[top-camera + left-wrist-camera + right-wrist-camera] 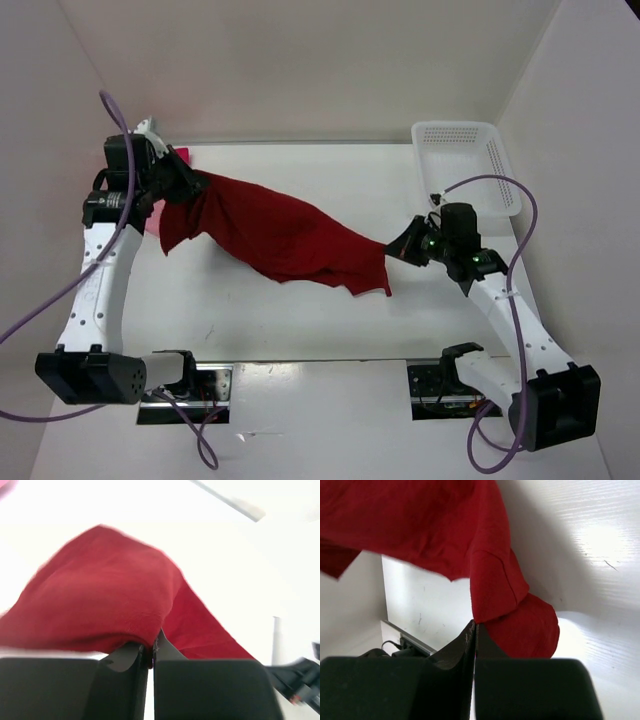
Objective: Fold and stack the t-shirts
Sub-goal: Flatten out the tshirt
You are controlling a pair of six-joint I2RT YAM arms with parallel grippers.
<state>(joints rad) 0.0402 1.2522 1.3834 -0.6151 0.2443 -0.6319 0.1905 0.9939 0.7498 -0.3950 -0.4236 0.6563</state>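
Note:
A dark red t-shirt (285,235) hangs stretched across the table between both arms, sagging in the middle with a corner drooping at the right. My left gripper (188,190) is shut on its left end at the back left. In the left wrist view the red cloth (100,595) is pinched between the shut jaws of the left gripper (151,650). My right gripper (402,246) is shut on the right end; the right wrist view shows the shirt's hem (495,590) nipped at the tips of that gripper (476,627). A pink cloth peeks out behind the left arm.
A white perforated basket (465,150) stands at the back right, just behind the right arm. White walls close the table in at the back and on both sides. Purple cables loop off both arms.

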